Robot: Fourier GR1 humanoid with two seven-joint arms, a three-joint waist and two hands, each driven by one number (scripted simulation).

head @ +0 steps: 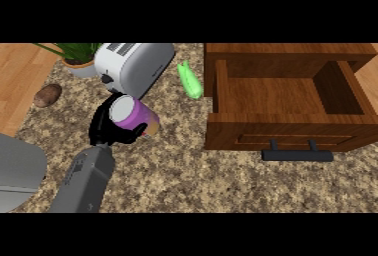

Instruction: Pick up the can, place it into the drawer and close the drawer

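left robot hand [111, 127]: curled round purple can [133, 114], partly hiding it | drawer [288, 107]: open | right robot hand: unseen

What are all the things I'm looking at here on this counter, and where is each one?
Purple can with pale lid: one, left of centre, held in the robot hand.
Open brown wooden drawer: one, right side, black handle at front, nothing inside.
White and grey toaster: one, top, left of centre.
Bright green slim vegetable: one, between toaster and drawer.
Brown potato-like lump: one, far left.
Potted green plant in white pot: one, top left.
Speckled stone counter: one, underneath everything.
Black left robot hand: one, on a grey forearm, curled round the can.
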